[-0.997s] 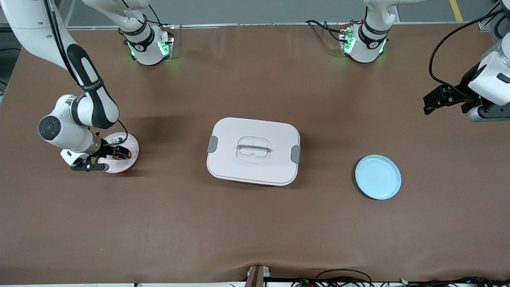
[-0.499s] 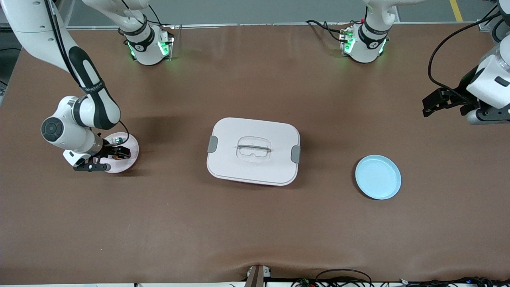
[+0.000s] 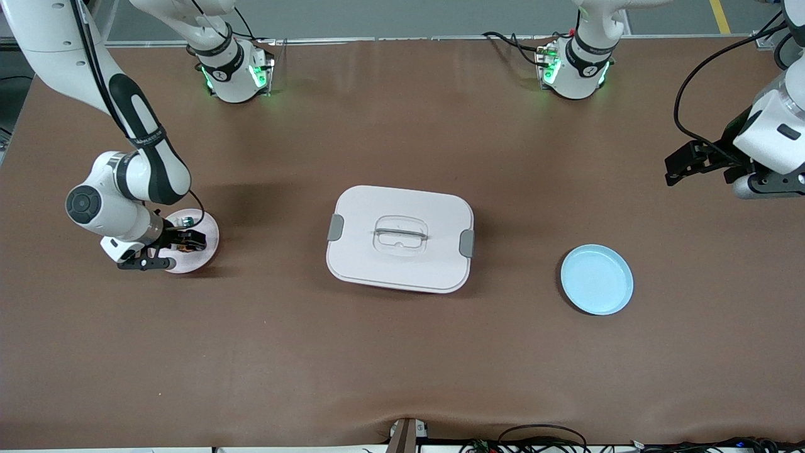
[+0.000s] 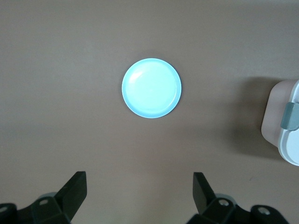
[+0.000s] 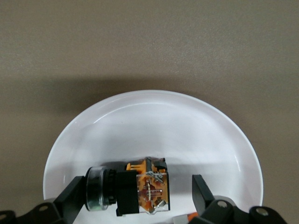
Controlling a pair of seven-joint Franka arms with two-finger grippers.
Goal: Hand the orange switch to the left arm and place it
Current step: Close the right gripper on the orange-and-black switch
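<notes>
The orange switch [image 5: 133, 189] is lying crosswise between the spread fingers of the right gripper [image 5: 135, 196]; the left gripper [image 4: 140, 191] is waiting, spread and empty.

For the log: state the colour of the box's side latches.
Grey latches on the white box; front view shows them best.

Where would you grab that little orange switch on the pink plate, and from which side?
The orange switch lies on its side in the pink plate, so come straight down and probably pinch its squarish black-and-orange body; flat faces hold better than the round button. The right claw hangs open around it.
</notes>
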